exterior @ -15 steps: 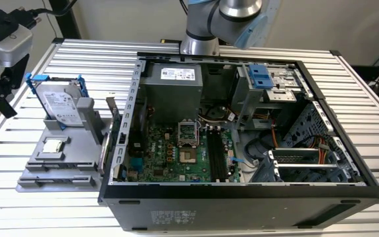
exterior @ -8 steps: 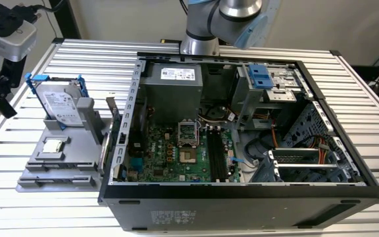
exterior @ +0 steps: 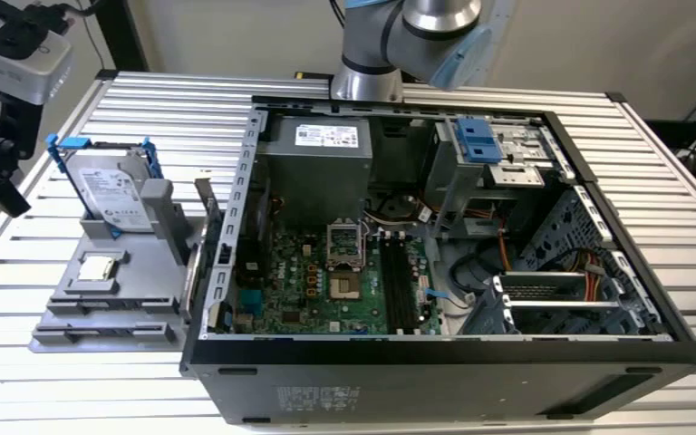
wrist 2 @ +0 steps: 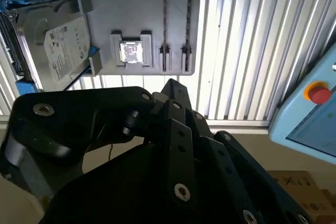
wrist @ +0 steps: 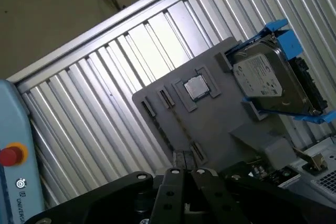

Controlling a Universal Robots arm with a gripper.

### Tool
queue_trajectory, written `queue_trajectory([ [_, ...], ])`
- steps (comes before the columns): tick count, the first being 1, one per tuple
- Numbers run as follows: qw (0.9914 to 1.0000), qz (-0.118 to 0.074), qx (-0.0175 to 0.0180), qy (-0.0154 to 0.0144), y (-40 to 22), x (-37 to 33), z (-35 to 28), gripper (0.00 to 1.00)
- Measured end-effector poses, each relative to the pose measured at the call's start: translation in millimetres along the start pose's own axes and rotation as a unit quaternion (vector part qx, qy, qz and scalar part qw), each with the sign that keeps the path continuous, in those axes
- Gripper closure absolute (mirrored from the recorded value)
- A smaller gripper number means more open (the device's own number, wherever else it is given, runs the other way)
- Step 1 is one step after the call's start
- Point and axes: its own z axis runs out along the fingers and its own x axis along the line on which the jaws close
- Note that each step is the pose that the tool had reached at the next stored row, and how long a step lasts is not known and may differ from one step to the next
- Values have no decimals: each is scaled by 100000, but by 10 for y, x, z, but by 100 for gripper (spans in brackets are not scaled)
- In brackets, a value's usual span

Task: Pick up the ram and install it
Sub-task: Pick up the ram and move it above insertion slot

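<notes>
Clenched on nothing, the gripper [wrist: 184, 170] hangs over the table's [exterior: 142, 100] edge at the exterior view's left, above the tray [exterior: 119, 313] and apart from it. That grey tray holds the ram [wrist 2: 164, 24], which stands on edge in a narrow slot. Another dark strip runs parallel just beside it; whether that is a stick or a bare slot, I cannot tell. A chip [exterior: 98, 267] sits in the tray's square recess, and a drive [exterior: 112, 190] in a blue frame leans upright at its far end. Mid-table, just beside the tray, the open case [exterior: 445, 349] holds a motherboard [exterior: 323, 281] with long black slots [exterior: 402, 281], a power supply [exterior: 318, 154] and a drive cage [exterior: 493, 149].
</notes>
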Motion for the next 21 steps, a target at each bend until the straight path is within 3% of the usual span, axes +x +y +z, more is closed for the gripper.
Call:
queue_trajectory([
  [6,99903,-4408,-95,202,3,-3,0,100],
  [11,99654,-8305,-181,383,4,-6,1,100],
  [16,99198,-12625,-268,597,7,-10,1,100],
  [19,98833,-15212,-322,726,7,-11,1,100],
  [21,98545,-16975,-360,808,8,-12,0,100],
])
